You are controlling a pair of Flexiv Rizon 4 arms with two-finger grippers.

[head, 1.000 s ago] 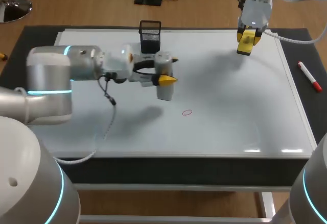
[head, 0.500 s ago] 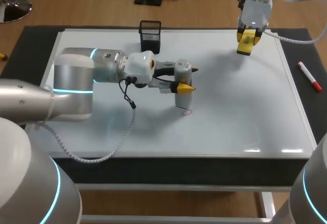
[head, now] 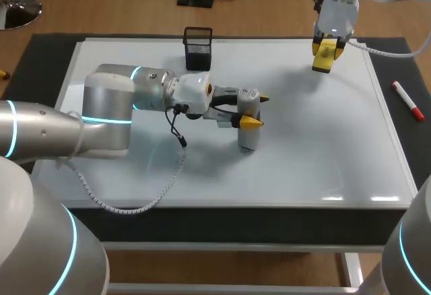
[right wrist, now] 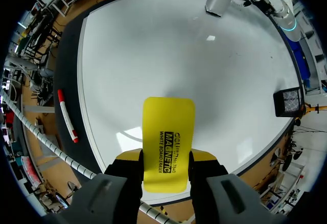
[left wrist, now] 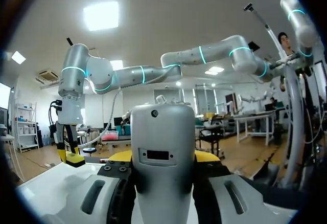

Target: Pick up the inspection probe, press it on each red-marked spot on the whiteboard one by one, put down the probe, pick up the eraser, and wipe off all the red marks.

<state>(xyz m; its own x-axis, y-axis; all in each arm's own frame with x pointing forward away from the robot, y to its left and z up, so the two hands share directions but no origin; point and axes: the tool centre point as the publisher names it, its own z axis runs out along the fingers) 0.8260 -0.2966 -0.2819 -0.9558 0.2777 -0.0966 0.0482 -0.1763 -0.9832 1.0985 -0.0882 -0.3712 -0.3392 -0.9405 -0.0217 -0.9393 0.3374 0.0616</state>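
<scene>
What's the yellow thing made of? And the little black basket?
The yellow eraser looks like smooth plastic: even colour, printed face. The black basket looks like fine metal mesh, since light shows through its walls; it might be plastic.

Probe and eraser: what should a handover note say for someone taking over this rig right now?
Grippers: the left gripper is shut on the probe, whose tip is down on the whiteboard near its middle. The right gripper is shut on the eraser, held above the board's far right corner.
Done: probe and eraser both picked up; a press seems under way.
No red mark shows; one may be hidden under the probe.
To do: finish pressing, put down the probe, wipe any marks.
</scene>
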